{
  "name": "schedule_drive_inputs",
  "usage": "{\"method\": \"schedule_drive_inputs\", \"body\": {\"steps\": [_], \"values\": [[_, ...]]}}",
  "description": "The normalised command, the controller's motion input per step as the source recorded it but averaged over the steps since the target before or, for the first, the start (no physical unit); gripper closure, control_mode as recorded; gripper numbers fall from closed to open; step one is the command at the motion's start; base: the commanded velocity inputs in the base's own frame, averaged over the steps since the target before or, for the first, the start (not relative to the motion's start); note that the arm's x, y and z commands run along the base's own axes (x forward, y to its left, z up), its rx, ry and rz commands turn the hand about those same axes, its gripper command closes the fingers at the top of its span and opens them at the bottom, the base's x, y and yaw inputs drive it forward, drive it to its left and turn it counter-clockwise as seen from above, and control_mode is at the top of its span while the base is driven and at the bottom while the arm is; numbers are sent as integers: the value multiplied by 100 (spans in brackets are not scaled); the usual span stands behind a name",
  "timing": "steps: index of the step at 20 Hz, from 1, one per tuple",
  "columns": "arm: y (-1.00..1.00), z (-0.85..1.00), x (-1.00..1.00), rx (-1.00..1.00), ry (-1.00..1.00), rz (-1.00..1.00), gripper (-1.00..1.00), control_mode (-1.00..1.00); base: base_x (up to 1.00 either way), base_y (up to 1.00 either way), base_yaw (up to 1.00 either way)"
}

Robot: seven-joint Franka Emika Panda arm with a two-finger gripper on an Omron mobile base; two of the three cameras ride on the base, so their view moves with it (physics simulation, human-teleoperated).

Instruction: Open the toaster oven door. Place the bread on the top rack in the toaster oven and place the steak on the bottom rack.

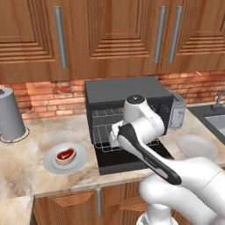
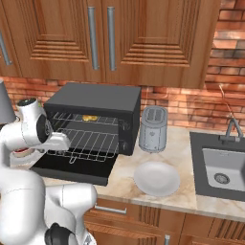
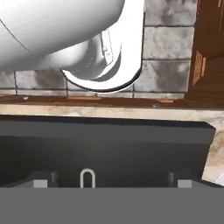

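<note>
Evenly and softly lit, rendered, without glare or hard shadows. Dim inside the toaster oven [image 2: 95,115], faint shade beneath its open door. Slightly soft, low-resolution detail throughout; no edge distortion.

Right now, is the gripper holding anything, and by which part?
No, nothing: the gripper is empty in front of the toaster oven. The steak lies on its plate; the bread sits on the top rack.

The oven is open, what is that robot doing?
The white robot arm is reaching toward the boxy black toaster oven. Its flat black door lies folded down. A small golden piece, seemingly the bread, sits on the upper wire rack. The red raw steak waits on its round plate.
</note>
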Motion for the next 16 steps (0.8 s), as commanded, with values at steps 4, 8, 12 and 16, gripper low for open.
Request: {"method": "schedule_drive_inputs", "body": {"steps": [4,8,12,16], "values": [[100,14,-16,0,3,18,-100,-100,0,0,0],[100,2,1,0,7,7,-100,-100,0,0,0],[100,21,29,-1,13,-10,-100,-100,0,0,0],[83,2,36,0,8,-18,-100,-100,0,0,0]]}}
